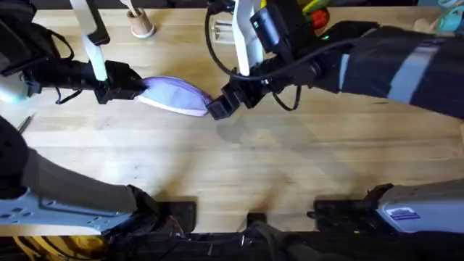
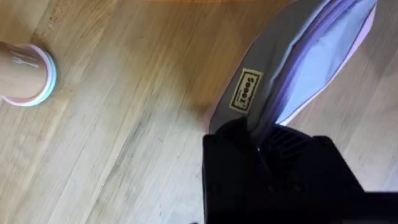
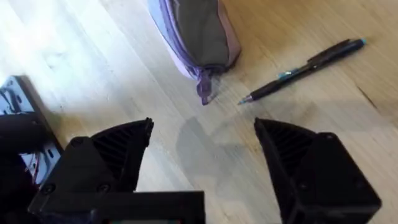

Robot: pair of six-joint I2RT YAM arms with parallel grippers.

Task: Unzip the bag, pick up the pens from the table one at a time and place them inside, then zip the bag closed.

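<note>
left gripper was clamped on one end of the bag, its black fingers pinching the fabric just beside a small yellow label. right gripper hung at the bag's other end with its two ribbed black fingers spread wide and nothing between them. the bag was a soft oblong lavender pouch with a white edge, held up at one end between the two grippers; in the right wrist view its grey-purple side looked smooth and plump, the zipper line ran along it, and a purple pull tab hung at the tip. one slim black pen with a teal end lay on the pale, grained wood near that tip, not touching the bag. a tan cup stood well apart.
</note>
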